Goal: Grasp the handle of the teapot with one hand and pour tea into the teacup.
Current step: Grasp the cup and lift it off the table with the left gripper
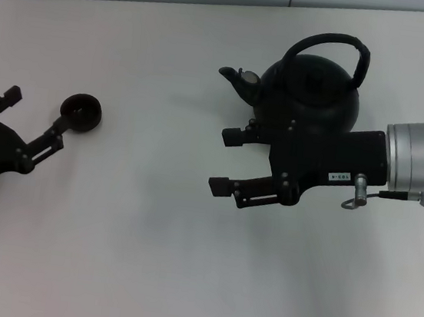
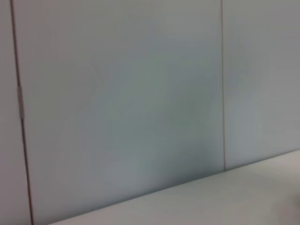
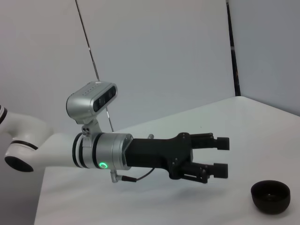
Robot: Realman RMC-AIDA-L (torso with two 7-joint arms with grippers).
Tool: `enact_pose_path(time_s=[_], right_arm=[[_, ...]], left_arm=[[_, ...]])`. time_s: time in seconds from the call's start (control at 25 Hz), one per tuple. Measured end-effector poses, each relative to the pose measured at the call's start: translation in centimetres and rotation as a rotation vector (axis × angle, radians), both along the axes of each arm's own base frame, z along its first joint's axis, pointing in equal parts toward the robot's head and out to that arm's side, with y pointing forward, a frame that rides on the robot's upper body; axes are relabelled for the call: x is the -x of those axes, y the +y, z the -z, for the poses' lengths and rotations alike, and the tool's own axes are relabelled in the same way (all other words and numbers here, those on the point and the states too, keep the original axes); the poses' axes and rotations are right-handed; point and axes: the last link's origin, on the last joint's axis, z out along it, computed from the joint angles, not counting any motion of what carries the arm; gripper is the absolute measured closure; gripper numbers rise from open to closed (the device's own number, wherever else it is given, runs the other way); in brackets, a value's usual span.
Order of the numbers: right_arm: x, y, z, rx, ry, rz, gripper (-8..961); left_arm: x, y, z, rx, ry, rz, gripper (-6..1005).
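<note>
The teapot (image 1: 313, 93) stands upright on the white table (image 1: 145, 259), on the far right side of the head view, spout pointing toward the robot's left. Its handle (image 1: 327, 40) arches over the lid, and nothing touches it.

The right gripper (image 1: 226, 160) is held level just in front of the teapot, on the side nearer the robot, and points toward the robot's left. Its 2 fingers are spread wide with nothing between them. The farther finger, held well above the table, overlaps the lower front of the pot in the head view, below the spout; whether it touches cannot be told. The nearer finger is clear of the pot.

The teacup (image 1: 81, 111) sits upright on the table, well apart from the teapot, toward the robot's left. The left gripper (image 1: 38, 112) is low at the left edge of the head view, angled toward the cup. Its fingers are also parted and hold nothing. 1 fingertip is just beside the cup's rim, and contact cannot be made out. In the right wrist view the same gripper shows its 2 fingers apart, with the cup lying just past the tips
</note>
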Motion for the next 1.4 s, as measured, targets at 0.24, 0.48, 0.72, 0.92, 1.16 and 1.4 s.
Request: enact_pose_path(time_s=[0.24,0.48,0.72,0.92,1.16,1.4], right_arm=[[0.0,0.0,0.1,0.004,0.004,0.006,127],[0.0,0.1,0.3,-0.001,0.01,0.012,127],[0.0,0.1,0.3,-0.002,0.011,0.013,127],[0.0,0.2,0.2,-0.004,0.012,0.013,127],[0.2,0.2,0.1,-0.006,0.022,0.011,127],[0.5,0.4,0.1,-0.005,0.025,0.002,127]], left_arm=[[0.0,0.3,0.5,0.032,0.02,-0.012,137],[0.1,0.9,1.3,0.071,0.068,-0.03,137],[-0.3,1.7,1.7,0.084,0.089,-0.028,137],[-0.5,2.3,1.6,0.078,0.093,-0.029,138],[-0.4,2.7,1.7,0.084,0.112,-0.044,138],[-0.2,3.3,1.9,0.094,0.137,-0.075,137]])
